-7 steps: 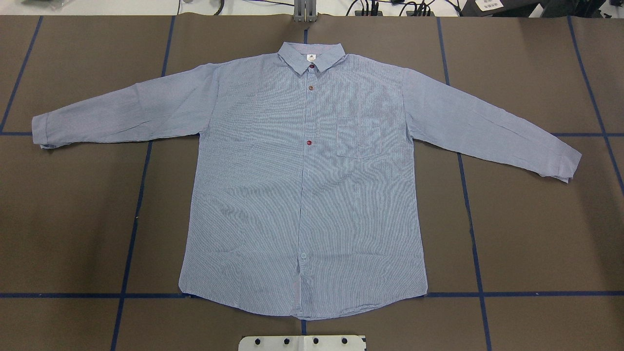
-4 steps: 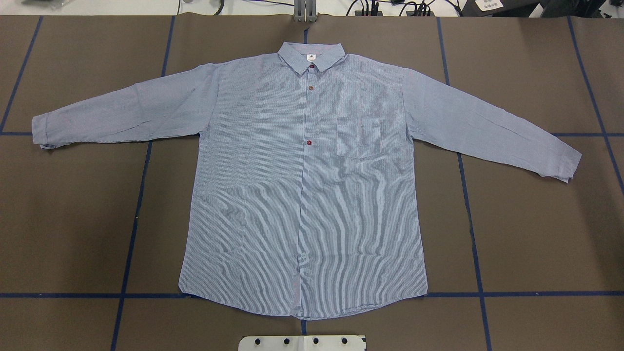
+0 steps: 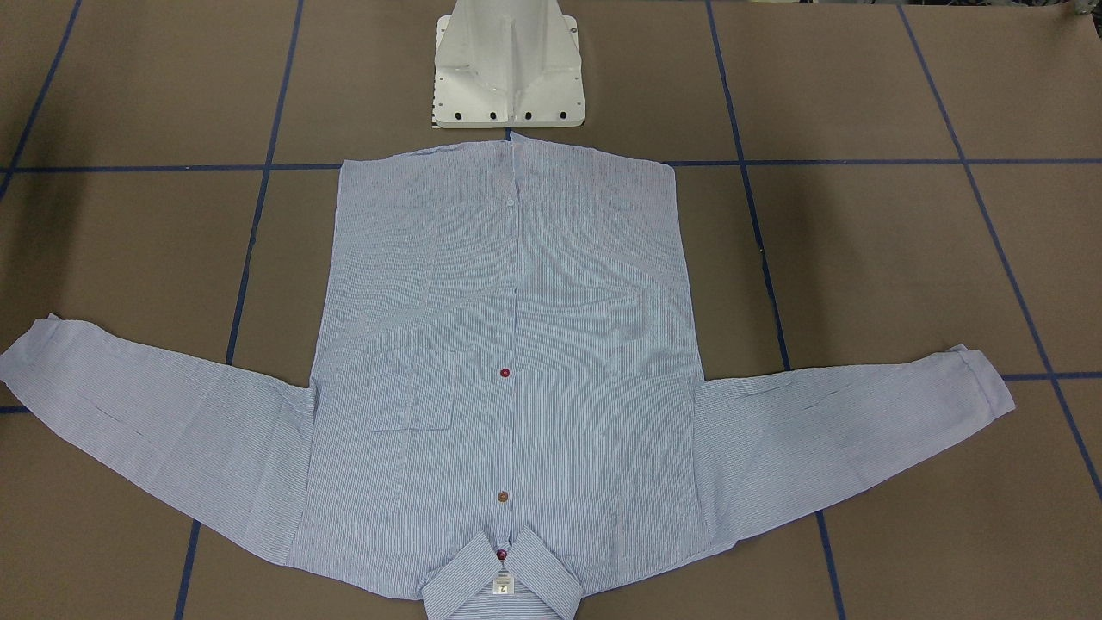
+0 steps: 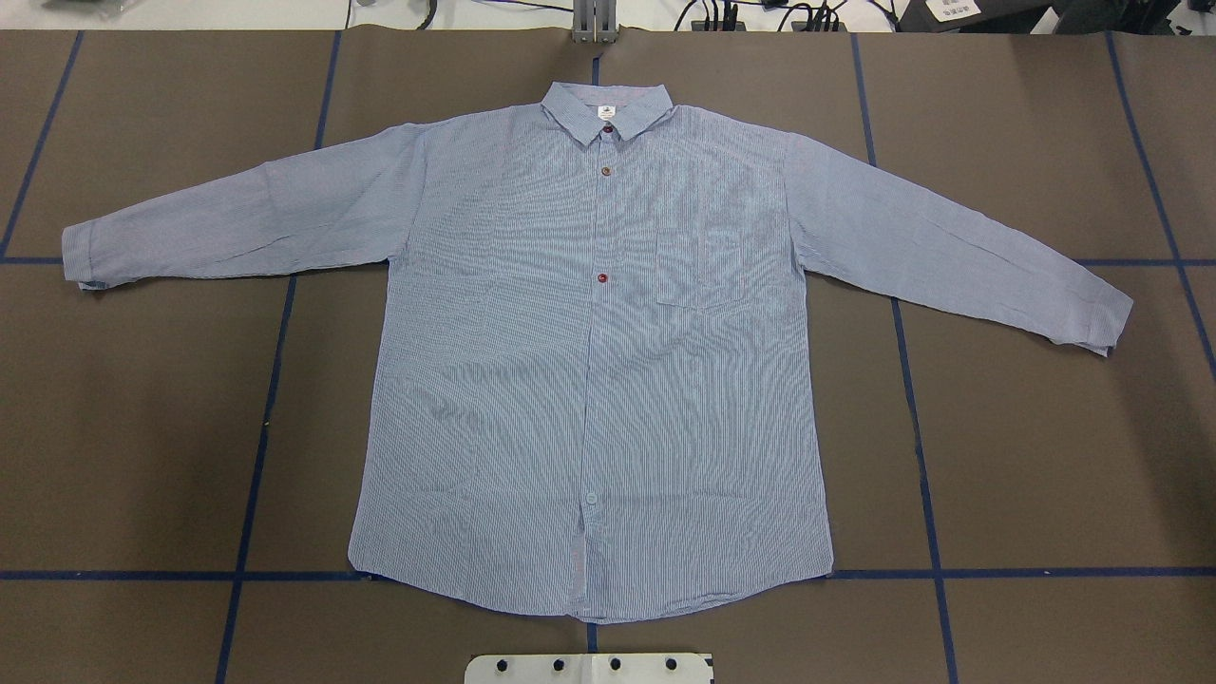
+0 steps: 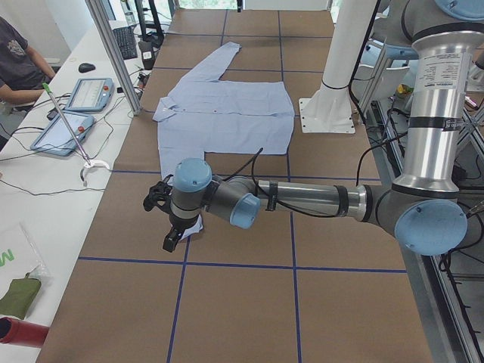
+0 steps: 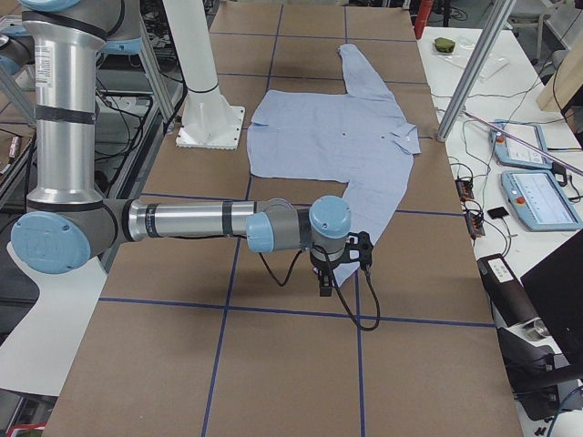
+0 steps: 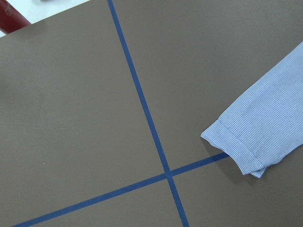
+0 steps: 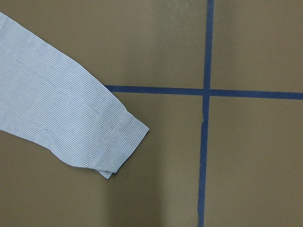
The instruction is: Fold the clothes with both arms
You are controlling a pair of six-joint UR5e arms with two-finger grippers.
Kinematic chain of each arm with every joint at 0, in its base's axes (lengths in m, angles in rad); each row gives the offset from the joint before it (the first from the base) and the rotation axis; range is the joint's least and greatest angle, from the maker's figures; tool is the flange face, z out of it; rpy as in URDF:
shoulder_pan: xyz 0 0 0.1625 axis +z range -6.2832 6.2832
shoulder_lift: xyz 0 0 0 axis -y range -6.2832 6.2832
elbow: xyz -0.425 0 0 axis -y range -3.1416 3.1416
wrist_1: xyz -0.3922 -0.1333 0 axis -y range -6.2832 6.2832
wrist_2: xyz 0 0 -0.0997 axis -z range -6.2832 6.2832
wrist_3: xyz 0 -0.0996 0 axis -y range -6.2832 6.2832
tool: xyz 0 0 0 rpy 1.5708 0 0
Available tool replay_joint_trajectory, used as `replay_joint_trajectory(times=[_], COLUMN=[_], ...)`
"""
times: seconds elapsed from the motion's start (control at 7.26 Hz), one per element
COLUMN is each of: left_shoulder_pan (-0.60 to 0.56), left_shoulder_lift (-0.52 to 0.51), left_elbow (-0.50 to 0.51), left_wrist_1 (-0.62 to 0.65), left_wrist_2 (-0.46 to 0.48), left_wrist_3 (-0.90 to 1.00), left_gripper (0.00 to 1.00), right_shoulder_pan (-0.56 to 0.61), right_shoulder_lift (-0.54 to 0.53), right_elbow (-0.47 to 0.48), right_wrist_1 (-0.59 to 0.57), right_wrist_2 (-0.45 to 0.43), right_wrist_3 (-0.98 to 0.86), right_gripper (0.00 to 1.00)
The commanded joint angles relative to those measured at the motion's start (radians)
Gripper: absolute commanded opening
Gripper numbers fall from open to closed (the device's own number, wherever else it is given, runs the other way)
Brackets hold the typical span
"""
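1. Shirt [image 4: 589, 361] – a light-blue and white striped, long-sleeved button-up. It lies spread flat and front-up in the middle of the brown desk [image 4: 1045, 456].
2. The collar [image 4: 632, 104] points away from the robot, and the hem lies just beside the white pedestal base [image 3: 508, 69].
3. Details of the front: a small white neck label [image 4: 608, 113] inside the collar, dark red-brown buttons [image 4: 602, 277] down the placket, and a chest pocket [image 4: 698, 271] on the robot's right half.
4. Both sleeves stretch outward and slant slightly toward the robot. The left sleeve [image 4: 237, 223] ends in the left cuff [image 7: 241, 151], which lies just beside a crossing of the blue tape lines [image 7: 142, 104]. The right sleeve [image 4: 950, 256] ends in the right cuff [image 8: 120, 142], near another such crossing.
5. Left arm [image 5: 302, 198] – it reaches low across the desk, its black jaws hanging over the end of the left sleeve. Only the side view shows them, and they are apart.
6. Right arm [image 6: 182, 220] mirrors this pose over the right cuff. Its jaws likewise show only from the side, and they are apart too.
7. Both wrist views show the cuffs lying flat on the desk.
8. A seated person [image 5: 19, 60] is at the white side table, with two tablets [image 5: 87, 94].
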Motion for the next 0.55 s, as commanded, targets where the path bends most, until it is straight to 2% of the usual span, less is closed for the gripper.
replay_joint_trajectory(times=[0.0, 0.14, 0.28, 0.41], left_shoulder_pan=[0.009, 0.021, 0.021, 0.021], left_shoulder_lift=[-0.012, -0.009, -0.009, -0.004], left_elbow=[0.028, 0.026, 0.029, 0.028], left_wrist_1=[-0.028, -0.03, -0.028, -0.033], left_wrist_2=[-0.001, -0.002, -0.001, -0.002], left_wrist_3=[-0.051, -0.052, -0.052, -0.052], left_gripper=[1.0, 1.0, 1.0, 1.0], right_shoulder_pan=[-0.129, -0.171, -0.197, -0.223], right_shoulder_lift=[-0.01, -0.011, -0.01, -0.014], right_elbow=[-0.007, -0.016, -0.062, -0.108], right_wrist_1=[0.143, 0.2, 0.25, 0.371], right_wrist_2=[-0.054, -0.105, -0.095, -0.103], right_wrist_3=[0.247, 0.328, 0.33, 0.33], right_gripper=[1.0, 1.0, 1.0, 1.0])
